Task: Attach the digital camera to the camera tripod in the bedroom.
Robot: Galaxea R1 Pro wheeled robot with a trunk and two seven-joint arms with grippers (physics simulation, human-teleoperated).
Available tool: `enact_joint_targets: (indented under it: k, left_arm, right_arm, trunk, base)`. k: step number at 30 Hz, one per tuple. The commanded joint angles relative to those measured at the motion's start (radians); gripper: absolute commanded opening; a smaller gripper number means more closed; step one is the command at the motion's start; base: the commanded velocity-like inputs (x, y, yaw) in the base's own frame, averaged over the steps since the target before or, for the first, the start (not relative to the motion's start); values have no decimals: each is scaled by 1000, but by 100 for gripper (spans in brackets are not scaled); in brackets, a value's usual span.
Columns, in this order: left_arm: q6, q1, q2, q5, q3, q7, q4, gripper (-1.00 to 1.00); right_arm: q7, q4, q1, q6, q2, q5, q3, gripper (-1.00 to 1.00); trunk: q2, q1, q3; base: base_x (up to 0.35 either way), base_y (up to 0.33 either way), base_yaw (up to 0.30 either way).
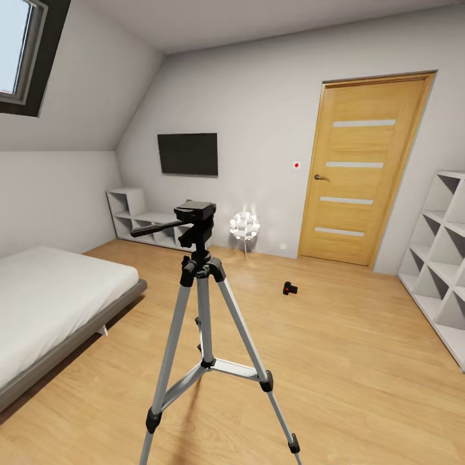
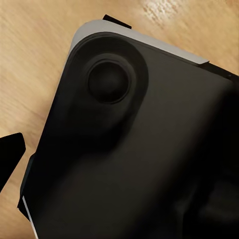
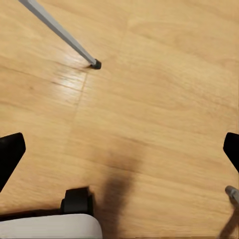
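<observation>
I can read no brand, label or writing on anything here. From my head camera the camera tripod [image 1: 205, 303] stands right in front of me on the light wood floor [image 1: 361, 361], its three silver legs spread and its black head up top with the long pan handle reaching out to my left. The digital camera [image 1: 290, 288] lies on the floor well beyond the tripod and a little to my right, small and black with a red spot showing, nothing touching it. Between me and that camera the tripod's legs are what stands in the way. A grey low bed [image 1: 51, 303] with a white mattress sits to my left, white cube shelves [image 1: 442, 258] line the right wall, and the wooden door [image 1: 361, 171] is closed at the back. A dark flat screen [image 1: 188, 154] hangs on the far wall above a low white shelf [image 1: 139, 219], and a small lit globe lamp [image 1: 245, 226] stands beside it. My right end effector [image 3: 119, 154] is spread wide over bare floor with nothing between its fingers, near a tripod foot [image 3: 96, 64]. My left end effector's camera looks onto a dark robot part [image 2: 139, 149]; I cannot tell how far that end effector is open.
</observation>
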Motion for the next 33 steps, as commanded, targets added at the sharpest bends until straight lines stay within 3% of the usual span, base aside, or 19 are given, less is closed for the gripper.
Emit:
enact_joint_targets:
  k: [1,12,21,33]
  left_arm:
    - [-1,0,0,1,8,-1,-1,100]
    - [-1,0,0,1,8,0,-1,100]
    - [-1,0,0,1,8,1,-1,100]
    - [-1,0,0,1,8,1,-1,100]
  right_arm:
    - [-4,4,-1,6,1,5,5,100]
    - [-18,12,-2,-1,12,14,65,100]
    - [-66,-8,-17,-47,25,3,68,100]
    - [-133,-76,-85,20,35,-19,67,100]
  trunk:
    - [-1,0,-1]
    - [-1,0,-1]
    - [-1,0,-1]
    - [-1,0,-1]
  base:
    - [0,0,0]
    - [0,0,0]
    - [0,0,0]
    - [0,0,0]
